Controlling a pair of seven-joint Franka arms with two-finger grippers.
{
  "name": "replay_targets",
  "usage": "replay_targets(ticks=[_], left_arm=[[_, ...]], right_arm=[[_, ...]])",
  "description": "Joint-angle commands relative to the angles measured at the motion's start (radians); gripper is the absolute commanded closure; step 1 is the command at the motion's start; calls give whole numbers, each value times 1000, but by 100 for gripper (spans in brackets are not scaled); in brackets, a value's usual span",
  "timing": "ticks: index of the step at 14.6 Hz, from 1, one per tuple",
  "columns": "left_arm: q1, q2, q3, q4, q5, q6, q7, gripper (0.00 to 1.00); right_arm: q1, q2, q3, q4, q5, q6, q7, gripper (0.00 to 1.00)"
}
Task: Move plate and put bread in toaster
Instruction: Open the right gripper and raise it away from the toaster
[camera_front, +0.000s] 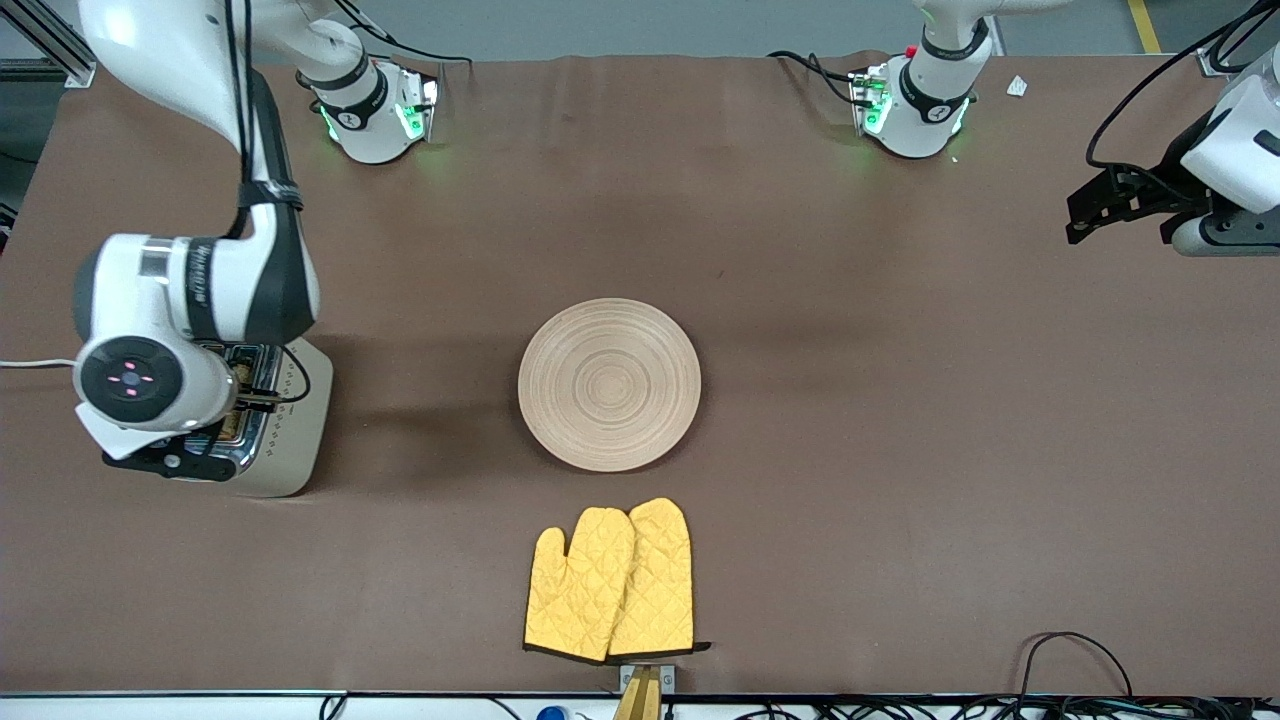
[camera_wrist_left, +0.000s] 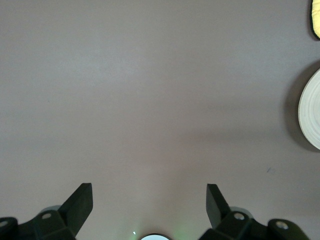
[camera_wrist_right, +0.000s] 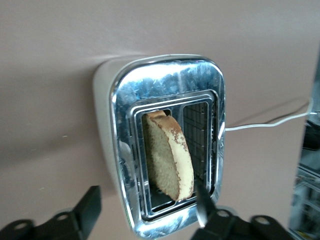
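1. The right pincer (camera_wrist_right: 145, 210) is seen directly over the toaster (camera_front: 285, 430), its fingers spread apart and clamped on nothing; the bread (camera_wrist_right: 167, 155) is lodged in one slot, leaning across it with its top crust above the chrome.
2. One fingertip is seen close beside the bread's lower corner. A lift that is not straight up could catch the crust and drag the slice back out.
3. Because the slice is tilted and not fully sunk, it could jam against the slot's wire guide if pressed down carelessly.
4. The toaster is set near the worktop edge at the right arm's end, with its white cord (camera_wrist_right: 265, 122) trailing off. A sideways knock from the pincer could shift or tip it, or the cord could be snagged.
5. The plate (camera_front: 609, 384) is placed at the worktop's middle, with yellow oven mitts (camera_front: 612, 582) nearer the front camera's edge; neither is endangered.
6. The left pincer (camera_wrist_left: 149, 202) is held waiting, fingers wide apart and empty, over bare worktop at the left arm's end.
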Motion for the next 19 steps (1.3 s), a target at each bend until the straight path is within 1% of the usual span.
replay_targets(ticks=[1,3,7,8,11,12,15,17,19], left_arm=[[2,-12,1,-8,-13,10,18,0],[2,-12,1,-7,-13,10,18,0],[2,-10,1,0,-14,10,18,0],[2,-12,1,0,-13,10,18,0],[2,-10,1,1,-13,10,20,0],[4,-12,1,1,-13,10,20,0],[2,-12,1,1,-13,9,20,0],[2,-12,1,1,-13,9,20,0],[2,-10,1,15,-13,4,21,0]], right_arm=[[-68,-88,9,-21,115,0,-72,0],[-111,-119,11,-28,175,3,-87,0],[-136,-188,11,-52,195,3,-154,0],[-136,-211,11,-64,209,3,-165,0],[-160,-290,17,-87,212,0,-168,0],[-189,-307,41,-87,212,-7,-176,0],[-361,-361,223,-87,201,-26,-198,0],[-412,-396,276,-89,200,-38,-198,0],[-456,-439,334,-116,192,-35,-204,0]])
